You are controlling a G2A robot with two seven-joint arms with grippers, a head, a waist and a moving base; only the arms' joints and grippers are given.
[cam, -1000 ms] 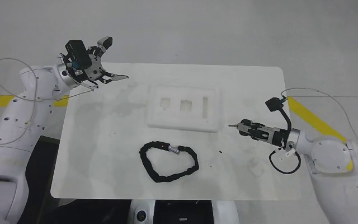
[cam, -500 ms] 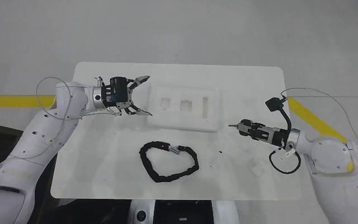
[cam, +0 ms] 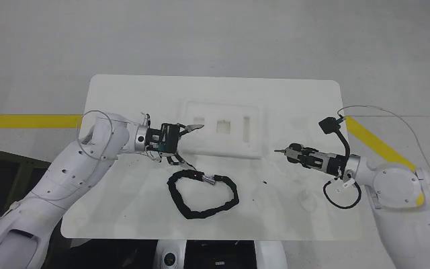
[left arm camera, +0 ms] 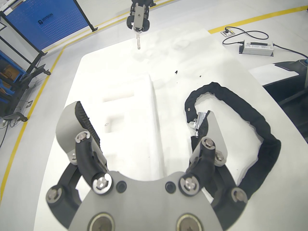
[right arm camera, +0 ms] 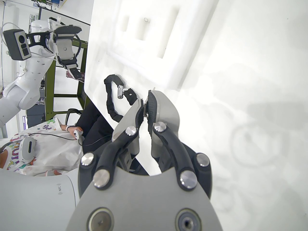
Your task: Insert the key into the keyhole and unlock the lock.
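A black fabric-covered chain lock (cam: 201, 196) lies in a loop on the white table, its metal lock cylinder (cam: 210, 179) at the loop's far side. My left gripper (cam: 195, 144) hangs open just beyond the loop's left end, well above the table. In the left wrist view the cylinder (left arm camera: 199, 119) sits right by one finger (left arm camera: 209, 127) of that gripper (left arm camera: 144, 121), on its inner side. My right gripper (cam: 287, 152) is shut on the key (cam: 278, 151), whose blade (left arm camera: 138, 42) points toward the lock from the right. The right gripper (right arm camera: 145, 104) faces the chain (right arm camera: 109, 99) from a distance.
A white foam tray (cam: 222, 129) with three recesses lies behind the chain, close to the left gripper. Bare table (cam: 134, 202) stretches to the left and front, and between the chain and the right gripper.
The left arm has swung from the table's far left corner in to the middle, ending beside the chain's lock end, still open. The right arm and key have stayed put.
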